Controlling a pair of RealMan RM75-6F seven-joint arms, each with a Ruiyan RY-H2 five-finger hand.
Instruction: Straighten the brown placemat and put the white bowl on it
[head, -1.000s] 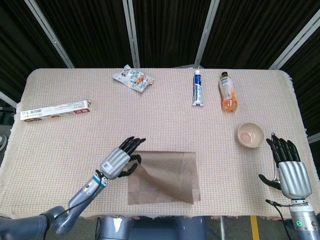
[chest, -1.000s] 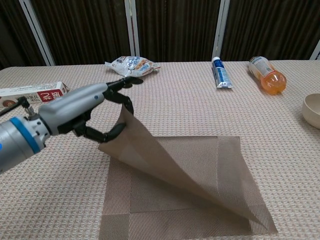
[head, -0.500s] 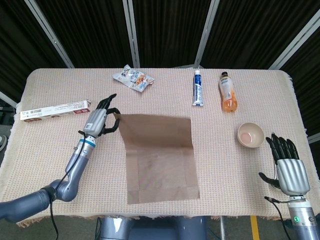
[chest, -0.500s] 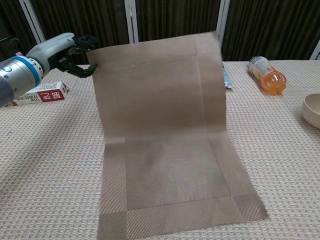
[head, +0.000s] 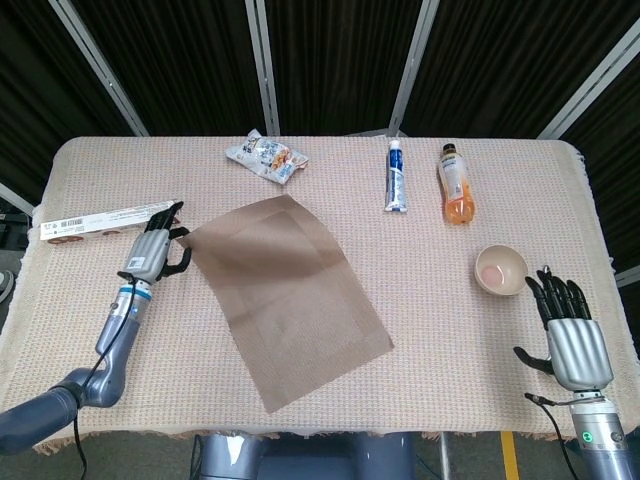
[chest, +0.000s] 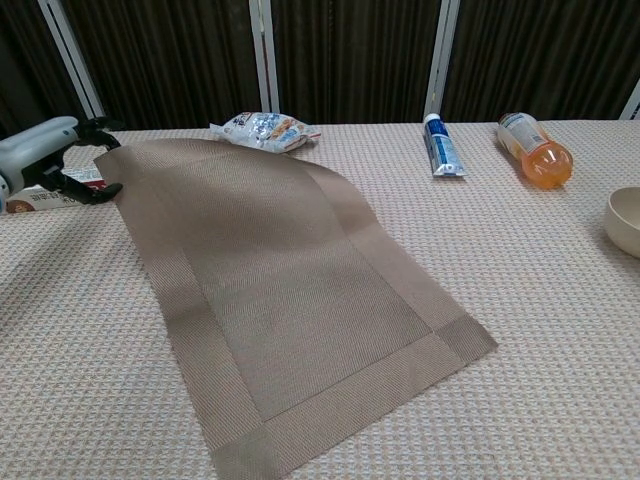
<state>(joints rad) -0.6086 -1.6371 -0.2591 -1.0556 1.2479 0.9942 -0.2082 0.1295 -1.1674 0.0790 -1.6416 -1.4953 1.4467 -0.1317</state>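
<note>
The brown placemat (head: 285, 295) (chest: 290, 290) lies unfolded and skewed on the table, its far left corner lifted. My left hand (head: 152, 251) (chest: 45, 160) pinches that corner near the table's left side. The white bowl (head: 501, 269) (chest: 625, 220) stands upright on the right, apart from the mat. My right hand (head: 568, 335) hovers open just in front of the bowl, fingers spread, holding nothing.
A long white and red box (head: 105, 221) lies at the left edge, right behind my left hand. A snack packet (head: 266, 157), a toothpaste tube (head: 397, 177) and an orange drink bottle (head: 456, 186) lie along the far side.
My left hand has pulled the mat's corner up, over and out to the left, unfolding the doubled mat; it now lies open but turned at an angle. The right hand has barely moved.
</note>
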